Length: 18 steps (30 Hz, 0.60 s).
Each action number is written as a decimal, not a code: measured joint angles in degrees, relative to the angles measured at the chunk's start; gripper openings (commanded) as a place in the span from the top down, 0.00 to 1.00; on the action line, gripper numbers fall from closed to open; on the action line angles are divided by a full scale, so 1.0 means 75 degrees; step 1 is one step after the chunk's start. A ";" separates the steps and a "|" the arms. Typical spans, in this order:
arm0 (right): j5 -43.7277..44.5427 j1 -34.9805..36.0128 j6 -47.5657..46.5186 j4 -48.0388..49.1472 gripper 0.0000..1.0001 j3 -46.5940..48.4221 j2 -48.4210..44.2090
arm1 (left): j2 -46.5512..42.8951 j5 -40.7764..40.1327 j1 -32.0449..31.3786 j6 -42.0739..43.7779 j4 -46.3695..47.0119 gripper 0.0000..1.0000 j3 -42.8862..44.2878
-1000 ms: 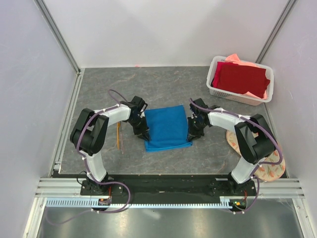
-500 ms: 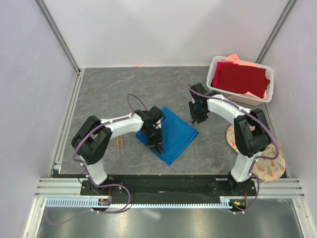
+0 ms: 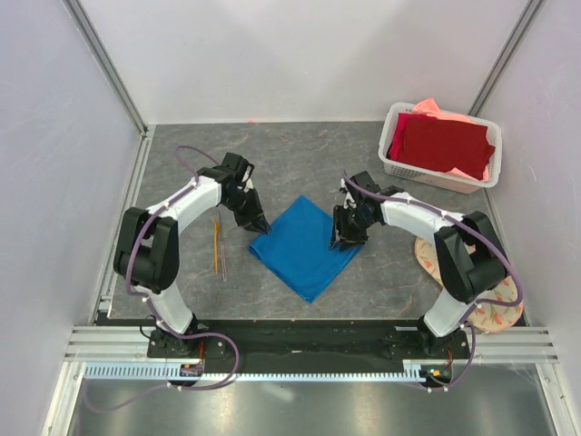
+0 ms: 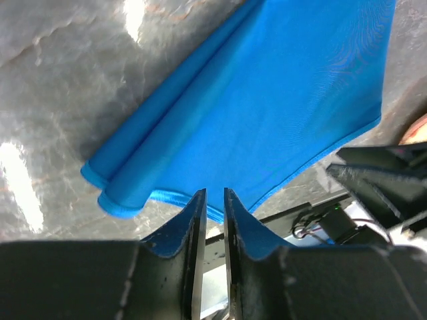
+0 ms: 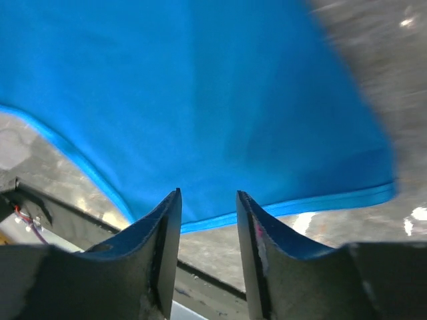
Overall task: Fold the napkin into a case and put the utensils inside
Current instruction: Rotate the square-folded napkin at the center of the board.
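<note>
The bright blue napkin (image 3: 304, 250) lies flat on the table as a layered diamond, with a rolled fold along one edge (image 4: 133, 167). My left gripper (image 3: 257, 222) hangs just off its upper-left corner; in the left wrist view (image 4: 213, 192) the jaws stand a narrow slit apart with nothing between them. My right gripper (image 3: 343, 238) sits over the napkin's right edge, and the right wrist view (image 5: 207, 193) shows it open and empty, the hem (image 5: 320, 200) just past its tips. The utensils (image 3: 218, 247), one thin orange stick and one thin grey-pink one, lie left of the napkin.
A white basket (image 3: 387, 156) holding a dark red cloth (image 3: 440, 143) and a salmon-pink one stands at the back right. A round floral mat (image 3: 490, 307) lies under the right arm's elbow. Metal rails run along the near edge and left wall.
The napkin has turned from a square into a diamond. The left gripper left the cloth and drew back to its upper-left corner. The right gripper rose over the right edge and opened wider.
</note>
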 measured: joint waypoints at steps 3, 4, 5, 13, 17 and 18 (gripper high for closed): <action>-0.0003 -0.0396 -0.0224 -0.0015 0.56 0.0003 0.0236 | 0.0286 0.0009 -0.0070 0.0221 -0.0015 0.78 0.0210; 0.0032 -0.0530 -0.0321 -0.0020 0.56 0.0003 0.0297 | 0.0338 0.0009 -0.0087 0.0265 -0.0026 0.78 0.0210; 0.0117 -0.0664 -0.0443 -0.0029 0.56 0.0009 0.0385 | 0.0382 0.0003 -0.0105 0.0306 -0.0052 0.78 0.0210; 0.0571 -0.1311 -0.0927 -0.0353 0.54 0.0629 0.1148 | 0.0530 -0.0420 -0.0119 0.0618 -0.0119 0.79 0.0210; 0.1323 -0.1309 -0.1276 -0.0702 0.46 0.1754 0.1801 | 0.0676 -0.0428 -0.0119 0.0705 -0.0134 0.80 0.0227; 0.1445 -0.1306 -0.1355 -0.0734 0.45 0.1958 0.1903 | 0.0726 -0.0420 -0.0119 0.0708 -0.0137 0.80 0.0227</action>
